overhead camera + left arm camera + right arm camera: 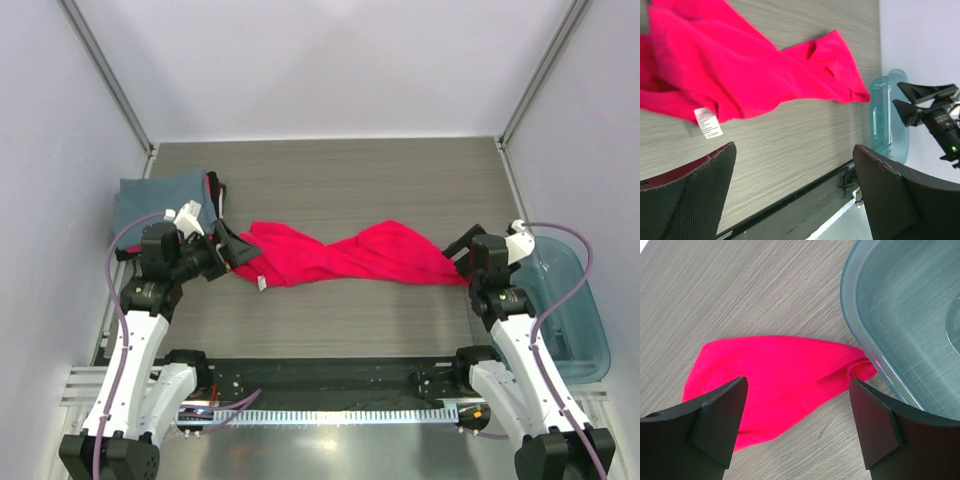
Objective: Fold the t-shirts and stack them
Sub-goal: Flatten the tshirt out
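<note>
**Red-pink t-shirt point(340, 255) awaiting spreading, the step in hand as I judged it; both grippers empty.**

Top view: it lay twisted across the worktop point(350, 170), left gripper point(228, 255) at its 9 o'clock end, right gripper point(458, 250) at 3 o'clock, blue-grey t-shirt point(160, 200) at 10 o'clock. Left wrist: jaws wide apart, holding nothing; the shirt and its white label point(707, 121) sat toward 11 o'clock, untouched. Right wrist: jaws wide, empty, over the shirt's tip, just beside the tub point(900, 315). Next, each likely needed to pinch an end and pull it flat.
</note>
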Action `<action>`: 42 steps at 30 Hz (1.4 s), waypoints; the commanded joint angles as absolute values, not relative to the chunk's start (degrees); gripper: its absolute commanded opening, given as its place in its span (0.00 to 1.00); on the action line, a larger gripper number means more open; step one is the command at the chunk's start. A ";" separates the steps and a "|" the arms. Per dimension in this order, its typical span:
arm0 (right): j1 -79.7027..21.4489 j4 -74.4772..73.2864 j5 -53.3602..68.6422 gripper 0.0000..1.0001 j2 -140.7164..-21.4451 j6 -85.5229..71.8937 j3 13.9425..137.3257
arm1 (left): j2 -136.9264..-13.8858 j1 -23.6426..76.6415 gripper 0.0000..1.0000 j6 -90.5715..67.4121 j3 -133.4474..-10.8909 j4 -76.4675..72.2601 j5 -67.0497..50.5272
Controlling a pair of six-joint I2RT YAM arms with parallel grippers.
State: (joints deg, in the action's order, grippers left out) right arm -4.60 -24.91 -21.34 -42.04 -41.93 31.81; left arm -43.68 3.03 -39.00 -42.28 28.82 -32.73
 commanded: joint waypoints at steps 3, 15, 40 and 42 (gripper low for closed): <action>-4.40 -18.90 -18.57 0.88 -41.30 -38.59 31.99 | -47.45 3.08 1.00 -36.56 -43.76 30.24 -31.20; -17.73 -12.92 0.63 0.74 -68.17 -23.48 43.76 | -58.54 7.03 0.96 -38.58 -47.91 27.08 -25.50; -36.30 -24.08 -34.89 0.71 -95.27 -16.26 60.64 | -55.10 8.00 0.93 -45.09 -36.04 11.52 -18.37; -36.30 -24.52 -34.37 0.71 -96.85 -16.43 61.87 | -55.46 8.00 0.93 -45.09 -35.86 11.34 -18.02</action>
